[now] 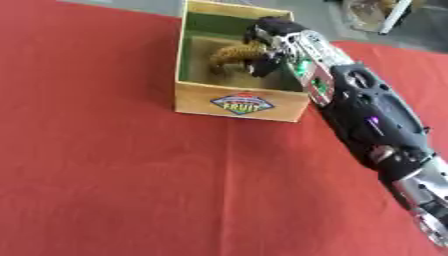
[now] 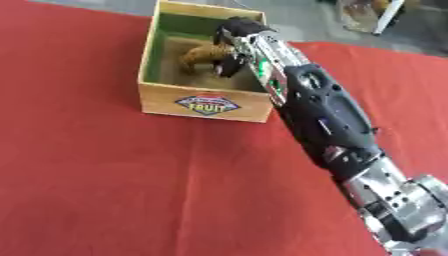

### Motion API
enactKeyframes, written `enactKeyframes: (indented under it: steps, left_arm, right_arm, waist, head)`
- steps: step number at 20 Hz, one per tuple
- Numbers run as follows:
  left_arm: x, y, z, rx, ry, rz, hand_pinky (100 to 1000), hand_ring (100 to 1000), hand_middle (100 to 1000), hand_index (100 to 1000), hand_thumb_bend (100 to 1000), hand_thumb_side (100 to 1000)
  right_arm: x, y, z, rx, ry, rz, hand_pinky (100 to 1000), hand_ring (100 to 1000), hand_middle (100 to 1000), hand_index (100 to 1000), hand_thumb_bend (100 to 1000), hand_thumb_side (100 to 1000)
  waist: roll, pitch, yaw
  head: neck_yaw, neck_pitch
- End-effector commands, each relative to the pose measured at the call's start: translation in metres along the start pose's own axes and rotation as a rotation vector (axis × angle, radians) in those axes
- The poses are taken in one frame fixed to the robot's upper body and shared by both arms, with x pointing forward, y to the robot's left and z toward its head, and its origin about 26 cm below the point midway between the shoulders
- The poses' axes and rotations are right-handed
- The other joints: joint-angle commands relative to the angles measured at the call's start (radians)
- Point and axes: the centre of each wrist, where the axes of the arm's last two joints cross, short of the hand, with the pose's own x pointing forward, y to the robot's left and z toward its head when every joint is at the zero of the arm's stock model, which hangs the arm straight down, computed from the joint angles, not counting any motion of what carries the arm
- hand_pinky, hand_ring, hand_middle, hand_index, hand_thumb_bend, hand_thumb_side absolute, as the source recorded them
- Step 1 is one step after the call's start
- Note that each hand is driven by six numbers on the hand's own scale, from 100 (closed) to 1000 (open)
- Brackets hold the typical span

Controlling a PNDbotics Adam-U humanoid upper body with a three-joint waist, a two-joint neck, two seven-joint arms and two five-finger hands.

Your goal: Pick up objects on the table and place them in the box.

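Release timing is the whole game here, I'd say. The right hand (image 1: 273,42) reaches in over the right wall of the box (image 1: 241,104), and its fingers (image 2: 229,65) are curled around a tan-gold object (image 1: 234,54) that sits low inside, near or on the brownish floor of the box. I can't tell whether it's actually resting on the bottom or hanging just above it.

If it were me driving, I'd get the object fully down before letting the fingers go straight, so it doesn't roll or bounce against the wall. Then lift the hand straight up rather than dragging sideways, because the forearm passes right over the near right corner of the box, and a sideways pull could nudge the whole thing across the red tabletop (image 1: 105,175).

As for the object itself: yellowish-brown, lumpy, sort of curved. Could be a toy fruit or a bread-like thing, honestly can't make it out. The box is a small wooden-looking crate with green inner walls and a "FRUIT" label on the front face.

Left hand doesn't show anywhere.
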Motion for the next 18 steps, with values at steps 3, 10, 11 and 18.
enactKeyframes:
  steps: [3,10,11,18]
  left_arm:
    - [0.007,0.001,-0.005,0.002,-0.028,0.004,589,574,549,783,100,695]
    - [0.007,0.001,-0.005,-0.003,-0.025,0.003,589,572,546,782,100,694]
    - [0.007,0.001,-0.005,-0.005,-0.026,0.002,588,572,546,782,100,694]
    - [0.006,0.002,-0.004,-0.005,-0.022,-0.003,576,569,546,782,100,693]
  right_arm:
    - [-0.003,-0.025,0.005,-0.017,-0.016,0.046,932,891,891,933,336,607]
    - [-0.007,-0.038,0.009,-0.042,-0.007,0.057,948,922,933,979,566,687]
    - [-0.008,-0.039,0.01,-0.036,-0.006,0.061,949,923,934,979,571,690]
    - [-0.016,-0.052,0.016,-0.04,-0.029,-0.005,947,896,889,959,456,695]
  waist:
    - [0.006,-0.025,-0.004]
    - [0.003,-0.031,-0.009]
    - [0.002,-0.031,-0.01]
    - [0.003,-0.035,-0.018]
  head:
    - [-0.001,-0.013]
    - [0.005,-0.015]
    - [0.005,-0.016]
    - [0.01,-0.012]
